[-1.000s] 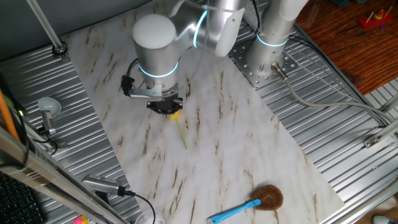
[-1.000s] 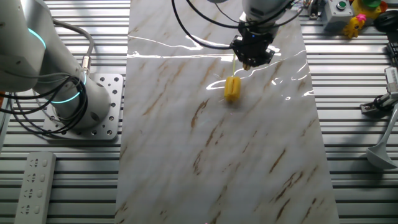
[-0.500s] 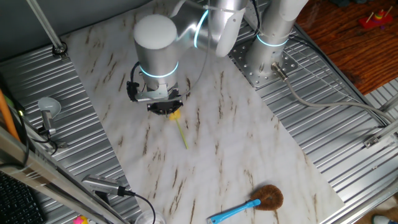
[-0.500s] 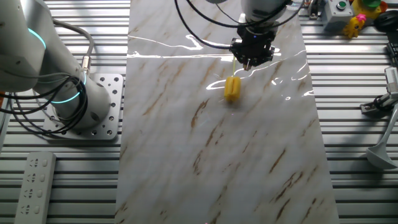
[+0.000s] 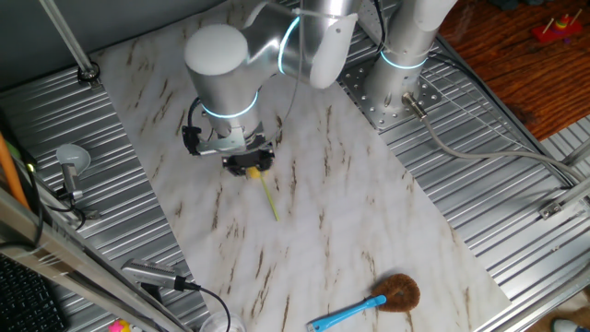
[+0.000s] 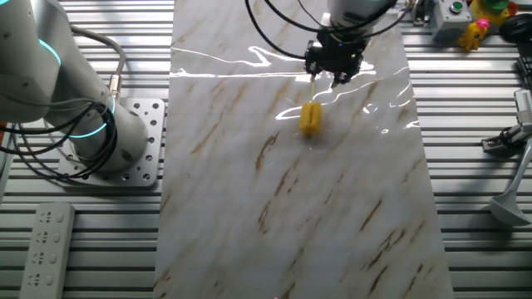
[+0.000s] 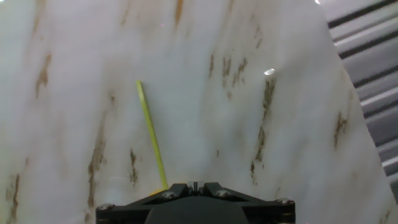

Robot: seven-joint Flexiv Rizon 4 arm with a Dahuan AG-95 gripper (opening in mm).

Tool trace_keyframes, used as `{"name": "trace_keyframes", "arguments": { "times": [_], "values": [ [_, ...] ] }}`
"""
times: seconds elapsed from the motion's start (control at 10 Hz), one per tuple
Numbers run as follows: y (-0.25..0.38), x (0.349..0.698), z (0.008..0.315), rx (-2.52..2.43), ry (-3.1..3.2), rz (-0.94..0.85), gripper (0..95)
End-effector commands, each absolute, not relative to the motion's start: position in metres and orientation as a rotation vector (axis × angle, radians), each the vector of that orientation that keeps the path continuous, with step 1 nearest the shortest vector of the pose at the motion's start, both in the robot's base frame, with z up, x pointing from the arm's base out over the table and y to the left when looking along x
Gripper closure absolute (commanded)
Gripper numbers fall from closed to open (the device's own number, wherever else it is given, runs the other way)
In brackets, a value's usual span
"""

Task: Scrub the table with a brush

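The brush (image 5: 270, 198) lies flat on the white marble-patterned table (image 5: 350, 203). Its thin yellow-green handle points away from my gripper (image 5: 247, 168). The gripper hovers over the yellow bristle head, which it mostly hides in this view. In the other fixed view the bristle head (image 6: 310, 118) shows plainly on the table (image 6: 249, 208), with the gripper (image 6: 334, 76) raised above and behind it. In the hand view the handle (image 7: 151, 134) runs up from my gripper (image 7: 196, 185). The jaws stand a little apart with nothing between them.
A blue-handled brush with round brown bristles (image 5: 396, 292) lies near the table's front corner. My arm's base (image 5: 396, 92) stands at the table's edge, and a second arm's base (image 6: 108, 141) on the ribbed metal. Cables and tools (image 6: 507, 141) lie on the metal around the sheet.
My gripper has shifted sideways above the bristle head. The brush has stayed where it was on the table.
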State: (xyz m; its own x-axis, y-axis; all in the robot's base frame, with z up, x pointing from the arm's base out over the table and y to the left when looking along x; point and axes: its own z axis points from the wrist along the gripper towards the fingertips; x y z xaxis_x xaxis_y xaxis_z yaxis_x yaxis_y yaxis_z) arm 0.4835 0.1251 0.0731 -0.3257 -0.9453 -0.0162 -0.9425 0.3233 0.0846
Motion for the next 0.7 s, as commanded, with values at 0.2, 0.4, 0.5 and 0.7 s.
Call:
{"name": "trace_keyframes", "arguments": {
  "times": [0.2, 0.4, 0.5, 0.7],
  "values": [
    [0.135, 0.477, 0.060, 1.789, -2.548, -0.066, 57.0],
    [0.135, 0.476, 0.060, 1.803, -2.542, -0.061, 57.0],
    [0.130, 0.477, 0.064, 1.809, -2.544, -0.068, 57.0],
    [0.125, 0.478, 0.068, 1.827, -2.534, -0.069, 57.0]
  ]
}}
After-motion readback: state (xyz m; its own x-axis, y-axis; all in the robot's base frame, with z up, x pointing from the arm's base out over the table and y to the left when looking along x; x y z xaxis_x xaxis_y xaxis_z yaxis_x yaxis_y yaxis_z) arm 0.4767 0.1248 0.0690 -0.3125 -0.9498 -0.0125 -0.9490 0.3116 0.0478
